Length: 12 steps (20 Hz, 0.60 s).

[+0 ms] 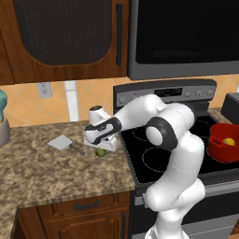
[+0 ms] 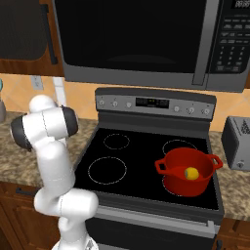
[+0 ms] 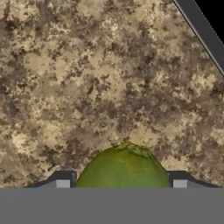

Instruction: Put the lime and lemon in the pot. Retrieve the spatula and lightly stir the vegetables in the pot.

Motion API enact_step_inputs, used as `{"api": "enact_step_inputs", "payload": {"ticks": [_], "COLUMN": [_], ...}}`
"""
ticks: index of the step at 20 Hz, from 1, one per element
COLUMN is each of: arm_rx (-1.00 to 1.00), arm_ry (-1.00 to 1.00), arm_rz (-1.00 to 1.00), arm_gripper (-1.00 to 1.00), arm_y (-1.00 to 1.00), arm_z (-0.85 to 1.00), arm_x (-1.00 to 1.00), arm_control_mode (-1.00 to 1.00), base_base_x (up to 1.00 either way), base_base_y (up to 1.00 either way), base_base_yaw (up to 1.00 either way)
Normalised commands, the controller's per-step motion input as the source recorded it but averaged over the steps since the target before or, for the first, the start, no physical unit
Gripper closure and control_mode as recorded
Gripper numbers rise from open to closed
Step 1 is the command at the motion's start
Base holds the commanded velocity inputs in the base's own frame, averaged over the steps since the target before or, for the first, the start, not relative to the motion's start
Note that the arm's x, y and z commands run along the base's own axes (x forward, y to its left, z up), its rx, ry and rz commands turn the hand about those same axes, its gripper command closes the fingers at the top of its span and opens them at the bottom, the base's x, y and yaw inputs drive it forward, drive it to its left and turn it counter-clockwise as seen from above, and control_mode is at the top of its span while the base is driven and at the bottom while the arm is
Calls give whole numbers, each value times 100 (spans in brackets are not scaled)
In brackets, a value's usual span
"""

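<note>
speckled granite counter, black stove, microwave above, wooden cabinets.

Lime: lower half cut off at the bottom of the hand view; in the left base view mostly visible just below the white hand. Finger tips: only their tops show, contact with the lime unclear. Spatula: handle's near end hidden behind the hand. Pot: right side cut by left base view's edge.
</note>
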Motion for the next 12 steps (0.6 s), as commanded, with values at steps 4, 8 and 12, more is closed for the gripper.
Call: {"api": "enact_step_inputs", "payload": {"ticks": [4,8,12], "arm_rx": [0,0,2], "arm_ry": [-19,-13,-1], "arm_rz": [-5,-1,0], "arm_gripper": [100,100,100], "arm_y": [-60,-90,-100], "arm_z": [64,63,80], "arm_x": [-71,-89,-62], "arm_control_mode": [-100,-100,-100], "base_base_x": [0,0,0], "base_base_y": [0,0,0], "base_base_yaw": [0,0,0]}}
